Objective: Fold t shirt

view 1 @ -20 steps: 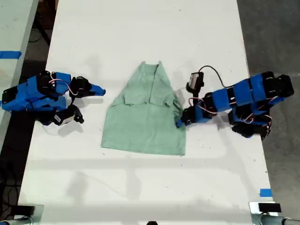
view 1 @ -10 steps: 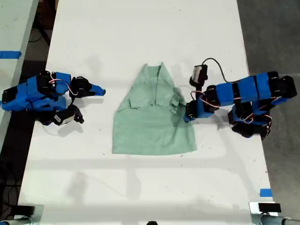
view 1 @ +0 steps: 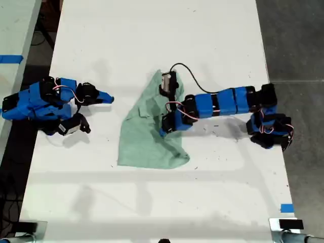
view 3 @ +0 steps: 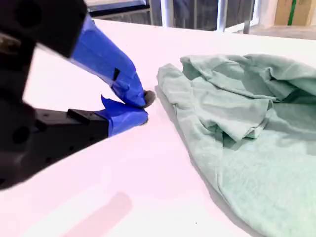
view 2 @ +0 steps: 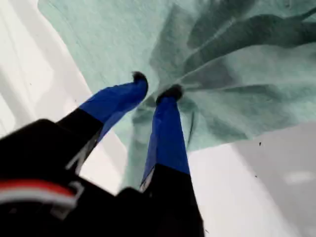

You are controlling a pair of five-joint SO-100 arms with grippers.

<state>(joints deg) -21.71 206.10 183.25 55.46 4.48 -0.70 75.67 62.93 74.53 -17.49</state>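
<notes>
The pale mint-green t shirt [view 1: 144, 139] lies rumpled at the middle of the white table [view 1: 152, 30], its side nearer the exterior view's right lifted and drawn over its middle. Reaching in from the exterior view's right, my first gripper [view 1: 166, 126] hangs over the garment. The first wrist view shows its blue fingers [view 2: 168, 128] of my first gripper [view 2: 155, 86] pinching a bunched fold of the t shirt [view 2: 247, 74]. My second gripper [view 1: 108, 98] rests at the exterior view's left, apart from the cloth. In the second wrist view my second gripper [view 3: 144, 108] is shut on nothing, beside the t shirt [view 3: 247, 123].
Blue tape [view 1: 11, 58] marks a neighbouring surface at the exterior view's left, and another piece [view 1: 286, 207] sits near the table's edge at the exterior view's lower right. A black cable [view 1: 195, 81] loops above the first arm. Grey floor [view 1: 298, 40] borders the table.
The first arm first tugged the shirt toward the exterior view's right, then stretched toward that view's left, carrying the shirt's side over its middle. The second arm has stayed still.
</notes>
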